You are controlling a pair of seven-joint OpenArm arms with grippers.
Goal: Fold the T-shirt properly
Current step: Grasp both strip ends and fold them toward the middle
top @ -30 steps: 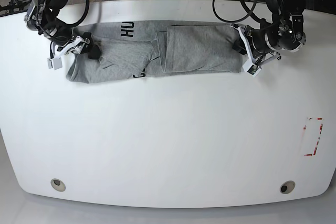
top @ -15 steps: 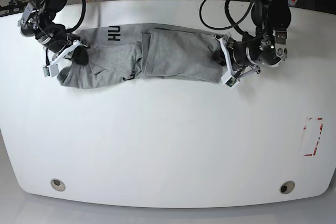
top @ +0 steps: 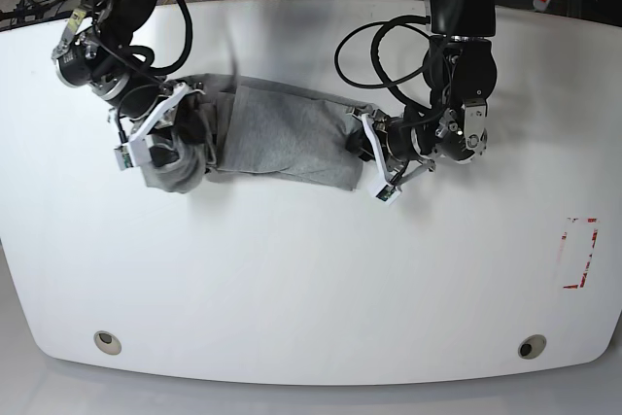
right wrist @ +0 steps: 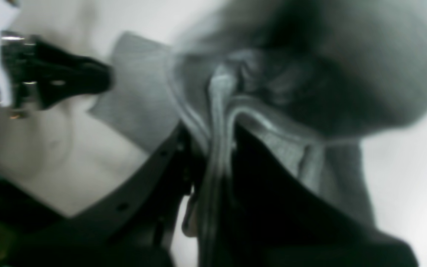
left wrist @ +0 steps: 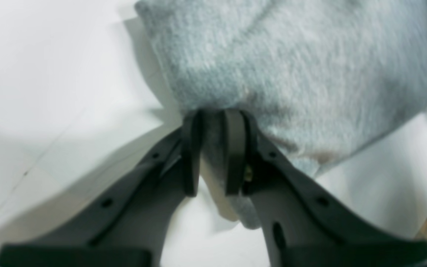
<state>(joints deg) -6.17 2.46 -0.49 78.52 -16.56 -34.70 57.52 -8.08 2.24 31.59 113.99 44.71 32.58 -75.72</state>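
Observation:
The grey T-shirt (top: 282, 138) is a short folded band, its bunched left end lifted well off the white table (top: 311, 279) by my right gripper; no lettering shows. My left gripper (top: 358, 148) is at the band's right end, and in the left wrist view it (left wrist: 213, 144) is shut on a pinch of the T-shirt (left wrist: 291, 74). My right gripper (top: 173, 138) is at the band's left end. In the right wrist view it (right wrist: 213, 155) is shut on several layers of the T-shirt (right wrist: 347, 74), with the left gripper (right wrist: 87, 79) across the cloth.
A red-marked rectangle (top: 580, 253) sits near the table's right edge. Two round holes (top: 108, 341) (top: 531, 346) are near the front edge. Black cables (top: 389, 36) loop at the back around the left arm.
My right gripper has shut on the shirt's left end. Both grippers moved toward the table's middle and front with the cloth, so the band is shorter and the letters are hidden.

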